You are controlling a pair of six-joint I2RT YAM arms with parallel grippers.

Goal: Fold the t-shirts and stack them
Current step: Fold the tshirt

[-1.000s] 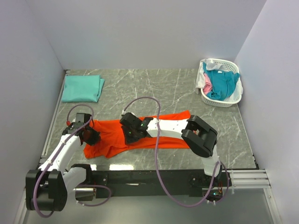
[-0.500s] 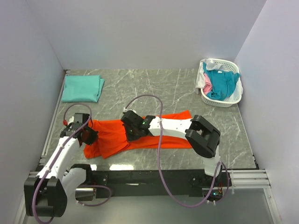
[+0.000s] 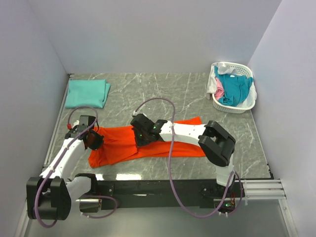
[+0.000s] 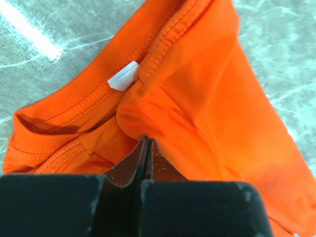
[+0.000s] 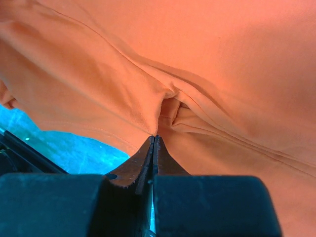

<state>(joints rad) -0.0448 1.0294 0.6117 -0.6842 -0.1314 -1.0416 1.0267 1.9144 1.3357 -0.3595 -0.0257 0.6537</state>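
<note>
Far ahead of my left end effector (image 3: 92,140), toward the back-left corner of the counter (image 3: 173,94), the mint-green t-shirt (image 3: 87,93) lies folded into a flat, soft-edged rectangle. The left end effector has its two dark fingers pressed together. Through its wrist camera I see the orange t-shirt (image 4: 197,98) bunched right at the tips, so it is clamped on a pinch of that cloth. Just ahead of the tips curves the ribbed collar (image 4: 64,111), double-stitched, with a small white label (image 4: 123,75) sewn inside it. The fabric is a matte knit, creased into loose folds.

To the right of that end effector the orange t-shirt stretches as a long, rumpled band across the grey-green marbled counter. The right end effector (image 3: 140,137) sits on it at about mid-length. Its fingers are closed too, nipping a raised ridge of the fabric, and seams and tucks fan out from the tips in its wrist view. A patch of counter shows past the hem to the lower left.

Well ahead and to the right of the right end effector, in the back-right corner, stands the oval white slotted plastic basket (image 3: 236,109). A teal-blue t-shirt (image 3: 234,86) is heaped in it. A pink t-shirt (image 3: 218,90) and a white cloth (image 3: 212,81) hang at its left rim.
</note>
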